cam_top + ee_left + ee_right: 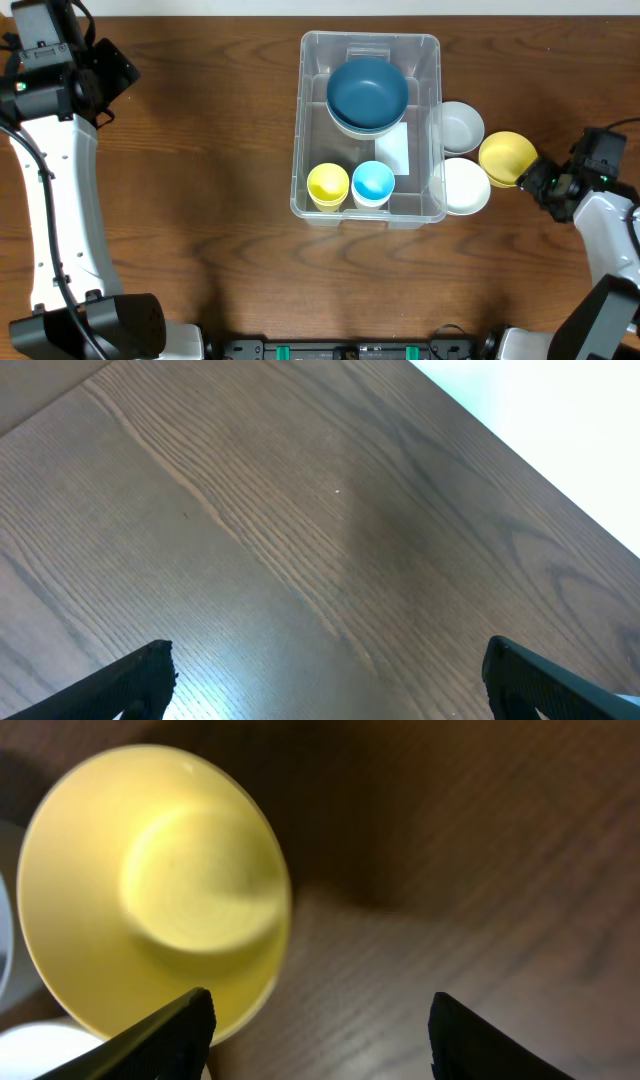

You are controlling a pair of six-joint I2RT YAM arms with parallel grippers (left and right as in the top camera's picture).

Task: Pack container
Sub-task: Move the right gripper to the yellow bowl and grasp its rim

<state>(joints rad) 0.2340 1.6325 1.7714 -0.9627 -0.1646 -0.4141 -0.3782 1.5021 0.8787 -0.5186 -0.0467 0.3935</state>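
1. Right tool [318, 1042]: I read its two fingers as partly open. In the right wrist view, the left fingertip [170, 1030] overlaps the near rim of the yellow bowl [150, 890]. I cannot tell whether it touches. The other fingertip is over bare counter [480, 850]. Overhead, this tool [530, 180] sits at the bowl's right edge.

2. Yellow bowl [507, 158]: upright on the counter, outside the container and to its right.

3. White bowl [465, 186]: just beside the yellow bowl and close against the container's right wall.

4. Pale grey bowl [460, 126]: behind the white bowl, also close against that wall.

5. Container [296, 150]: a clear rectangular bin in the middle of the counter, open side up.
   - A dark blue bowl [368, 92] is at the far end, nested in a paler bowl of which only the rim shows.
   - A yellow cup [328, 186] and a light blue cup [373, 184] stand side by side at the near end.
   - A white label [393, 150] is on the floor between the bowl and the cups.

6. Left tool [330, 690]: fingers spread wide and gripping nothing. Its camera shows wood grain and a white area at the upper right. Overhead it hangs [115, 68] at the far left, well apart from the container.
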